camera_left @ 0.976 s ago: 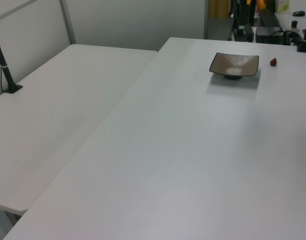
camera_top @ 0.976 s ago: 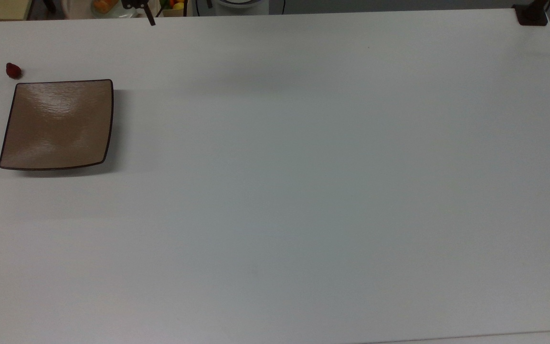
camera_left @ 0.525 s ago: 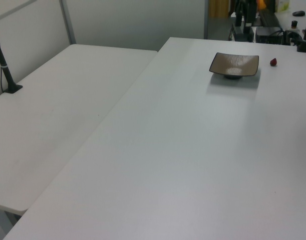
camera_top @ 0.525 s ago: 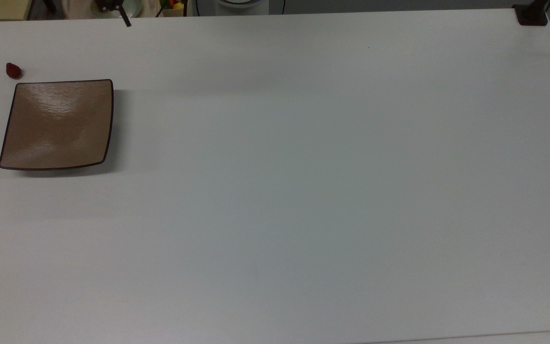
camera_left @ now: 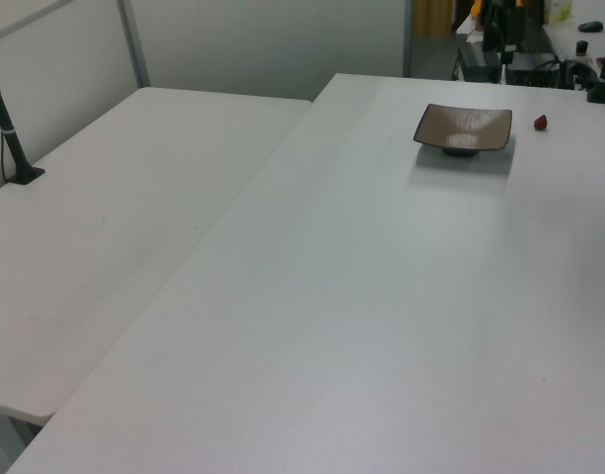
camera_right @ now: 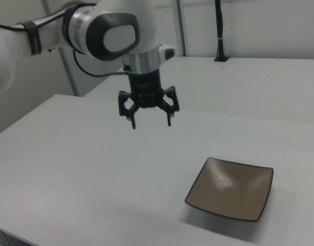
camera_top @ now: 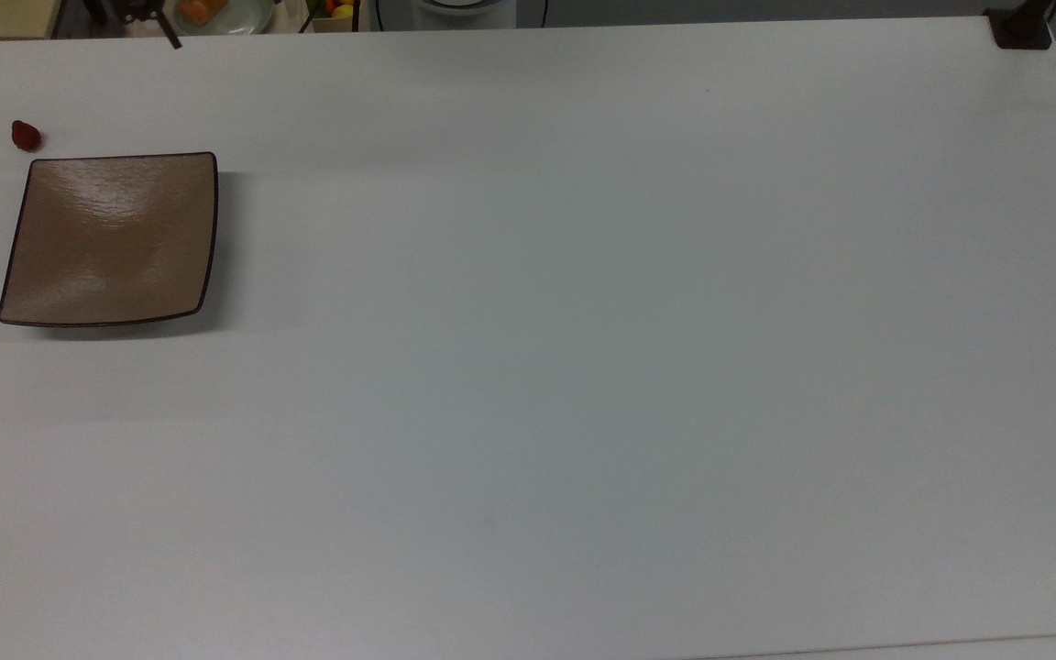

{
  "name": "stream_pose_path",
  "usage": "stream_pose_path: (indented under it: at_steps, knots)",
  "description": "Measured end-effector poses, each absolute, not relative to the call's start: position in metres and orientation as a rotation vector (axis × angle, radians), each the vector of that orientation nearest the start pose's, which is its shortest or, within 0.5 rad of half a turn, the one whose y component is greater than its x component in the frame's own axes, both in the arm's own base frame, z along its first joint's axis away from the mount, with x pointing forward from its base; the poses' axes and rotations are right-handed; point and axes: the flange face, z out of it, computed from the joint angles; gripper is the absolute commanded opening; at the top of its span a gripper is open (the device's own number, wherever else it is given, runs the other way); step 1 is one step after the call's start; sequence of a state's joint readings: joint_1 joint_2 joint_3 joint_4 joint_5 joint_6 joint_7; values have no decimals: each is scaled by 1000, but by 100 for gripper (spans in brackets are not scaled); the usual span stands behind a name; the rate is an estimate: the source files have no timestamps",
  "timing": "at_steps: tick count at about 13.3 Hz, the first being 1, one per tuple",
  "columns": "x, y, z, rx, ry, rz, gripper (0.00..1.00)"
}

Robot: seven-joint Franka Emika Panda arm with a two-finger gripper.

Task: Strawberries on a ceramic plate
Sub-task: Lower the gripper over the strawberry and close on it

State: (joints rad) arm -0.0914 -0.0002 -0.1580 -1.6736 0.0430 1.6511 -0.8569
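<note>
The strawberry (camera_top: pixel 26 136) is small and dark red. It lies on the white table just past the far left corner of the ceramic plate (camera_top: pixel 111 238) in the top view, close to it but apart. The plate is square, glossy tan-brown with a dark rim, and nothing lies on it. In the left view the strawberry (camera_left: pixel 541 121) sits right of the plate (camera_left: pixel 463 128). In the right view my gripper (camera_right: pixel 150 123) hangs open well above the table, up and left of the plate (camera_right: pixel 231 195), holding nothing. One dark finger (camera_top: pixel 170 37) shows at the top view's upper edge.
A round pale dish with orange food (camera_top: pixel 216 11) sits beyond the table's far edge in the top view. A black post base (camera_top: pixel 1021 27) stands at the top view's far right corner. A second white table (camera_left: pixel 105 227) adjoins in the left view.
My gripper has moved leftward along the top view's upper edge, closer to the strawberry's side. Strawberry and plate have stayed put.
</note>
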Motion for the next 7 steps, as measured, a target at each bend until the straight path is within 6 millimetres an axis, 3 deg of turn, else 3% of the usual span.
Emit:
stream_pose_path:
  at_steps: [7]
  knots:
    - [529, -233, 519, -2962, -1022, 8, 100]
